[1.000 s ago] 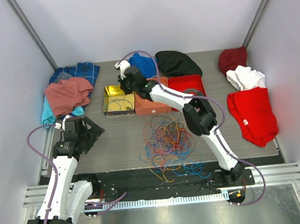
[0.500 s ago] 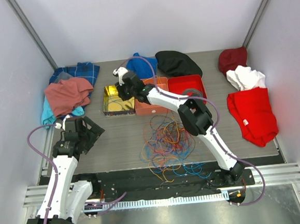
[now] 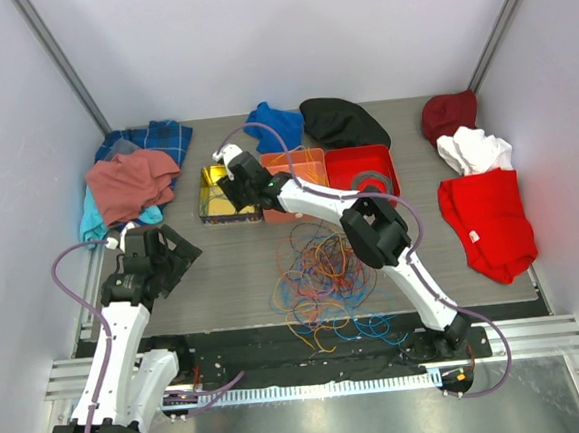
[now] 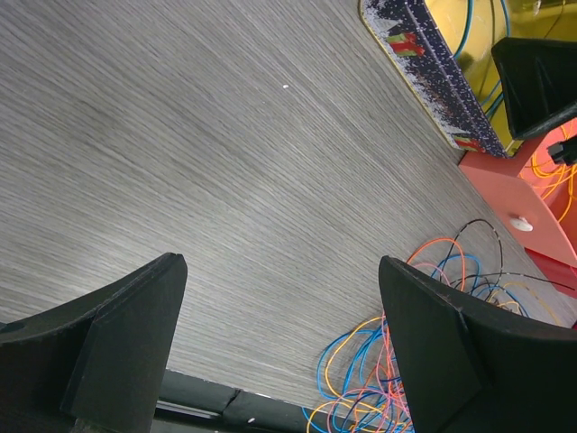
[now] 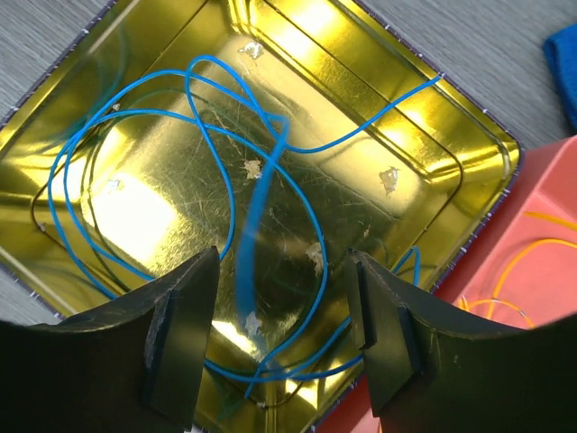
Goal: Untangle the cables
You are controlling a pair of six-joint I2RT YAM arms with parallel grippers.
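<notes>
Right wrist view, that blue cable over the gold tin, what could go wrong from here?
1. A blurred stretch of the blue cable hangs between the open jaws of the right gripper. It might snag a finger and get dragged back out of the gold tin when the arm lifts.
2. One end of the cable lies up at the tin's rim, so a slight tug could pull it over the edge.
</notes>
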